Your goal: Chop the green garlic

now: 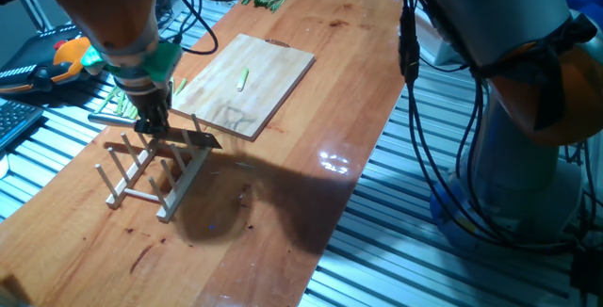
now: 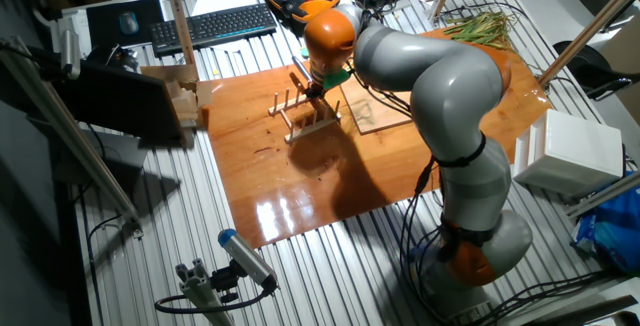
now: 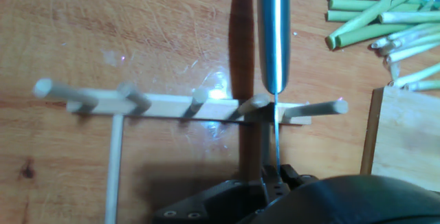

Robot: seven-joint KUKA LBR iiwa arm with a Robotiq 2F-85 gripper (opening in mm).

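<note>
I see the gripper (image 1: 154, 126) low over the wooden peg rack (image 1: 151, 177), and its fingers are closed on the blade of a knife (image 1: 155, 136), holding it level above the rack. The rack's pegs stand directly around the blade. The green garlic (image 1: 243, 79), one short pale stalk, lies alone on the cutting board (image 1: 247, 83), well apart from the gripper. In the hand view I see the knife (image 3: 273, 38) edge-on above the rack rail (image 3: 185, 105), and a heap of green sticks (image 3: 378, 18) beside the board's edge (image 3: 402, 138); there the garlic is out of frame. The other fixed view shows the arm (image 2: 440, 76) covering most of the board.
</note>
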